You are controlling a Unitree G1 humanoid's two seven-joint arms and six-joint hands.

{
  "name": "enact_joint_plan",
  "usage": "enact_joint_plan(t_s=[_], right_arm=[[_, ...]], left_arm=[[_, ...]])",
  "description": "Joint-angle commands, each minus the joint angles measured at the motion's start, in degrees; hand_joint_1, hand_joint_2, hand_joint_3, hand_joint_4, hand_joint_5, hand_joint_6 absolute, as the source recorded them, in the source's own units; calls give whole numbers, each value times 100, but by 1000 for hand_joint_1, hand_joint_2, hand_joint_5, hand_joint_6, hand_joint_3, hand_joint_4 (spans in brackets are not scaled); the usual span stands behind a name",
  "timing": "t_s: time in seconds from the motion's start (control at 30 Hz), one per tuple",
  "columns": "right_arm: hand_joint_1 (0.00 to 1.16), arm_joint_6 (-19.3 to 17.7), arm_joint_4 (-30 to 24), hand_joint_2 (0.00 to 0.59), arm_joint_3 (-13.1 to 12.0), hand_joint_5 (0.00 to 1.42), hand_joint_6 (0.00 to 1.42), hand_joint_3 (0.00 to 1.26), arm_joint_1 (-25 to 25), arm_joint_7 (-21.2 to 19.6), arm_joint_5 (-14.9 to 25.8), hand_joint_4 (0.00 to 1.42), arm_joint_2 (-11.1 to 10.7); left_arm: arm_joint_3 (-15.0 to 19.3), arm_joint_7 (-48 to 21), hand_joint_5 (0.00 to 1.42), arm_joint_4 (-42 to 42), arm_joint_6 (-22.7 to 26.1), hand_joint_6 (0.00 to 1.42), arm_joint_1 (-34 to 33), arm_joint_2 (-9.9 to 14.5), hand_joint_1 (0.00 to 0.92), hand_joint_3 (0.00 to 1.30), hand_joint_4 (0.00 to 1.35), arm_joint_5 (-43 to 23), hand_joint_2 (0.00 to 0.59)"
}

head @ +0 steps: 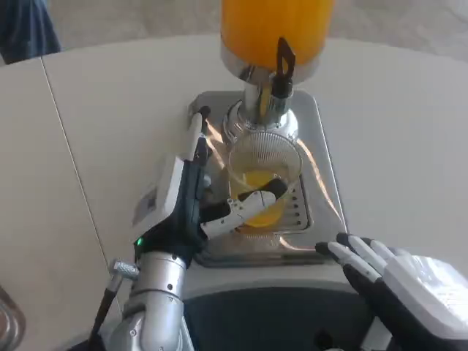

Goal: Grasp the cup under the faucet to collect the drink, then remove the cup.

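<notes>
A clear ribbed plastic cup (265, 162) stands on the dispenser's drip tray (306, 212), under the faucet (281, 67) with its black lever. Orange drink lies in the cup's bottom. My left hand (191, 191) is open around the cup from its left side, one finger stretched across the cup's front and others reaching up along its far side. The juice tank (274, 25) above is full of orange drink. My right hand (398, 278) hovers low at the right, fingers spread and holding nothing, just off the tray's front right corner.
The silver dispenser base (322, 139) sits in the middle of the white table (110, 117). A dark object (25, 25) lies at the far left corner. A round metal thing (9, 318) shows at the lower left edge.
</notes>
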Motion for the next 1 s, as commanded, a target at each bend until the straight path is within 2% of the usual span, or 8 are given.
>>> enact_joint_plan(t_s=[0.03,0.37,0.6,1.0], right_arm=[[625,59,18,409,-16,0,0,83,-6,60,-11,0,12],[638,172,76,401,-35,0,0,91,-94,115,-1,0,14],[646,226,141,402,-2,0,0,93,-182,108,25,0,25],[672,292,98,397,-20,0,0,104,-122,85,-8,0,24]], left_arm=[[-146,47,212,153,-203,455,-104,-18,397,0,0,8,54],[-153,-7,203,453,-519,457,-185,43,395,0,0,-226,48],[-259,82,224,353,-32,476,-223,-4,394,0,0,87,45],[-415,204,247,326,363,491,-402,-278,367,0,0,223,47]])
